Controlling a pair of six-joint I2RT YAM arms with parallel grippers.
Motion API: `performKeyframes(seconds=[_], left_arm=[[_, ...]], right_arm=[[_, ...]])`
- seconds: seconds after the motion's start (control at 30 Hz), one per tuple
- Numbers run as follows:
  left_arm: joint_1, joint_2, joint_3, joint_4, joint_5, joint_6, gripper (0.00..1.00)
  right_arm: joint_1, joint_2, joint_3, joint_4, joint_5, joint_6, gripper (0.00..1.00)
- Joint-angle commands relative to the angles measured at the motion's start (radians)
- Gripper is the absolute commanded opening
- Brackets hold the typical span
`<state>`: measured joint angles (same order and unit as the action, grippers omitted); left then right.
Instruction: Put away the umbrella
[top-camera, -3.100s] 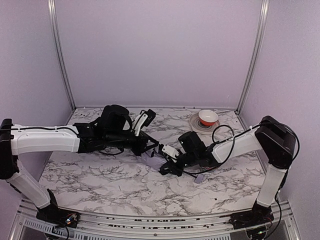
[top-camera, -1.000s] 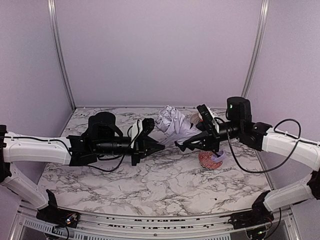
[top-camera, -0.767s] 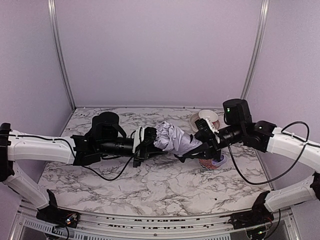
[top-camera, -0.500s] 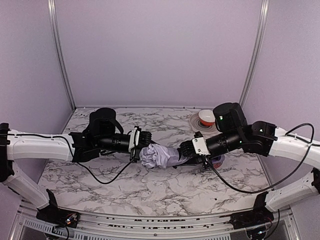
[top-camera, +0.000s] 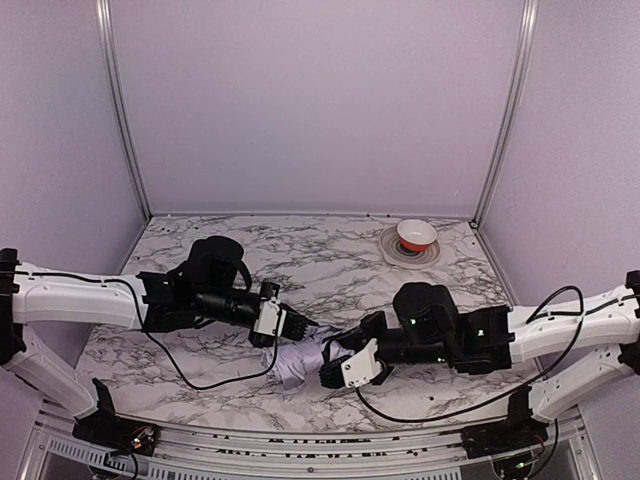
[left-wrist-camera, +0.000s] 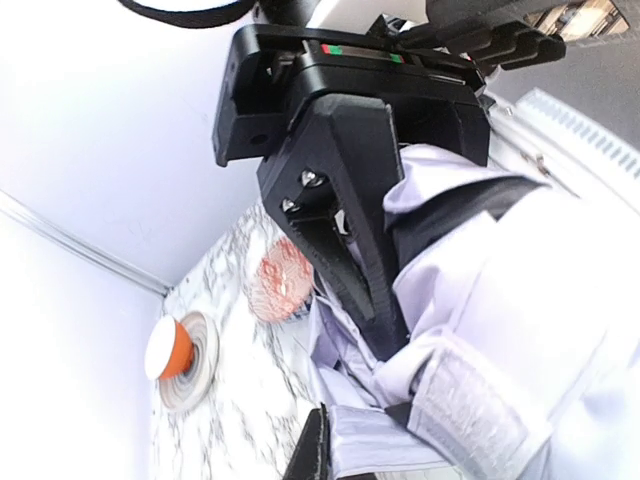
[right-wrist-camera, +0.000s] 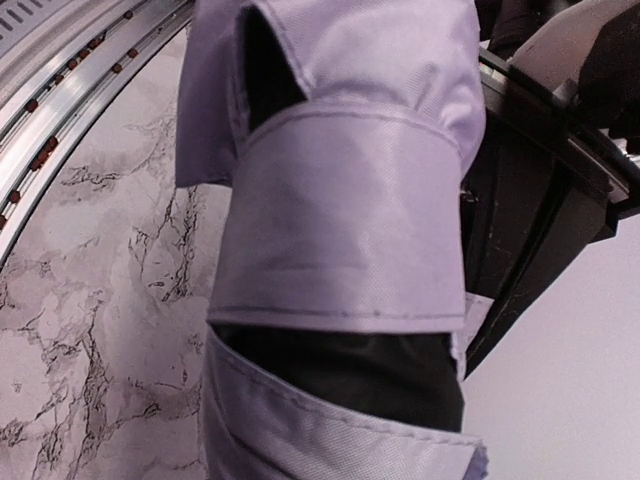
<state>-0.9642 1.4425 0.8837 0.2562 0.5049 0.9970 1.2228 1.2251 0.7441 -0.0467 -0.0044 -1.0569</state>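
The umbrella (top-camera: 300, 362) is a folded bundle of pale lavender fabric with black lining, in mid-air over the table toward its front edge. My left gripper (top-camera: 290, 335) reaches in from the left and is shut on its fabric. My right gripper (top-camera: 335, 365) reaches in from the right and is shut on the bundle. In the left wrist view the umbrella (left-wrist-camera: 520, 280) fills the lower right of the frame with its closing strap (left-wrist-camera: 470, 415), and the right gripper's black fingers (left-wrist-camera: 365, 250) press into the fabric. In the right wrist view the umbrella (right-wrist-camera: 350, 230) hides my own fingers.
An orange bowl (top-camera: 416, 235) sits on a grey plate (top-camera: 388, 247) at the back right. A red patterned bowl (left-wrist-camera: 282, 283) shows only in the left wrist view, behind the umbrella. The metal rail (top-camera: 300, 435) runs along the table's near edge.
Both grippers have moved the umbrella slightly toward the front edge, still in mid-air. The canopy has gone from loose and bunched to a tighter bundle.
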Motion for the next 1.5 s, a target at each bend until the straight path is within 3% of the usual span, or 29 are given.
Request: performKeyframes(seconds=[0.0,0.13,0.33,0.47,0.63,0.73,0.93,1.1,1.23,1.47], left_arm=[[-0.019,-0.146,0.005,0.201,-0.147,0.040,0.00],[-0.057,-0.215,-0.037,0.208,-0.153,0.026,0.00],[-0.089,-0.311,-0.181,0.324,-0.161,-0.119,0.00],[-0.175,-0.307,-0.217,0.329,-0.257,-0.085,0.00],[-0.183,-0.366,-0.263,0.337,-0.341,-0.059,0.00],[-0.189,-0.376,-0.259,0.336,-0.281,-0.096,0.00],[-0.222,-0.307,-0.261,0.336,-0.228,-0.161,0.00],[-0.222,-0.124,-0.265,0.336,-0.257,-0.181,0.00],[-0.223,-0.011,-0.252,0.334,-0.293,-0.158,0.00],[-0.237,0.051,-0.206,0.334,-0.279,-0.137,0.04]], right_arm=[[0.067,0.101,-0.112,-0.044,-0.021,-0.043,0.00],[0.072,0.176,-0.141,-0.012,0.072,-0.014,0.00],[0.072,0.243,-0.161,0.042,0.112,0.044,0.00],[0.072,0.249,-0.156,0.105,0.170,0.044,0.00],[0.071,0.197,-0.238,0.225,0.208,-0.027,0.00],[0.073,0.259,-0.211,0.217,0.301,-0.070,0.00],[-0.002,0.401,-0.182,0.379,0.334,-0.037,0.00],[-0.011,0.535,-0.151,0.518,0.432,-0.133,0.00],[-0.007,0.569,-0.143,0.559,0.433,-0.181,0.00],[0.010,0.604,-0.120,0.545,0.433,-0.213,0.00]])
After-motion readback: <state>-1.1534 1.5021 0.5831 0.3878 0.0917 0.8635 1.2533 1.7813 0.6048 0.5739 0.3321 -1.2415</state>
